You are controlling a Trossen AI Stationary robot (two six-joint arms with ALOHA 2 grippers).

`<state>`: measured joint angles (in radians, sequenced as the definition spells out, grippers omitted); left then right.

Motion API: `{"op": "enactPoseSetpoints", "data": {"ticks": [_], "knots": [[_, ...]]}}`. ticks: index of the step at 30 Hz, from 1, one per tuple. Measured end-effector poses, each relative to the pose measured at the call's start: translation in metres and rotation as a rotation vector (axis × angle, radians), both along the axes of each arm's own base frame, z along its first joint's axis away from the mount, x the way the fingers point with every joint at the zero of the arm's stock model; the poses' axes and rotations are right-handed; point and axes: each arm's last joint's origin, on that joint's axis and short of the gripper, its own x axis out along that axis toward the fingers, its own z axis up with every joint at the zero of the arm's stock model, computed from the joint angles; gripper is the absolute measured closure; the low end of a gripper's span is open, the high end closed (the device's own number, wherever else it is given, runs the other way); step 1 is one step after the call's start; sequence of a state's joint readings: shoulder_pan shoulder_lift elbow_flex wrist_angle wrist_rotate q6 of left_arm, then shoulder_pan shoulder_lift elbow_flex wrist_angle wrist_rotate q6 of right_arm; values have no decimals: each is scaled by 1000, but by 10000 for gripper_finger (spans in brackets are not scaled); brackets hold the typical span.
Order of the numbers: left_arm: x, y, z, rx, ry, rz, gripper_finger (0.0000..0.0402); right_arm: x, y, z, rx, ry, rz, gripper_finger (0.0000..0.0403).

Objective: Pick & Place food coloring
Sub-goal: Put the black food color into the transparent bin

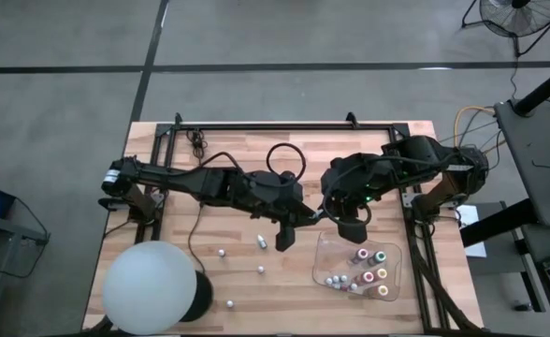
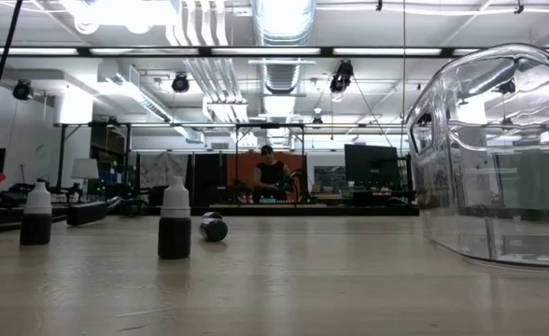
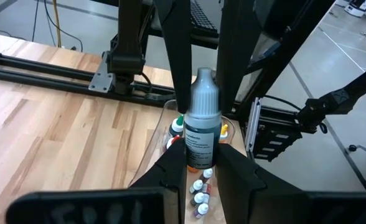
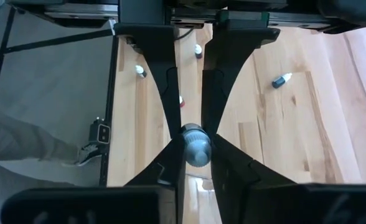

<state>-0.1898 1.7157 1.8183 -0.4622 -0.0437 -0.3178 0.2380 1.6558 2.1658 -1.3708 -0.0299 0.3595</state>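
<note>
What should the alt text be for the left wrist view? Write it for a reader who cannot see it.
The left gripper holds a food coloring bottle upright by its body, while the right gripper reaches in from beyond and pinches its grey cap. Beneath them, a clear tray of small bottles sits on the wooden table.

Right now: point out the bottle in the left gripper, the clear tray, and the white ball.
bottle (image 3: 201, 134): left wrist view, on its label.
clear tray (image 1: 324, 245): high view, bare corner.
white ball (image 1: 149, 285): high view, top of the ball.
</note>
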Motion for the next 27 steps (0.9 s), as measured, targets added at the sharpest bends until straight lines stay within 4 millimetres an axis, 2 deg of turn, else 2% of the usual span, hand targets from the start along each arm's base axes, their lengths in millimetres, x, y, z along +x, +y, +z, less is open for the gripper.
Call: {"op": "enactPoseSetpoints", "data": {"ticks": [11, 17, 27], "knots": [[1, 4, 0, -21, 2, 23, 347, -3, 1, -2, 18, 38, 7, 358], [-1, 7, 5, -6, -26, 53, 282, -8, 5, -2, 31, 64, 23, 358], [-9, 17, 14, 15, -47, 63, 150, -16, 13, -5, 13, 119, 36, 359]]}}
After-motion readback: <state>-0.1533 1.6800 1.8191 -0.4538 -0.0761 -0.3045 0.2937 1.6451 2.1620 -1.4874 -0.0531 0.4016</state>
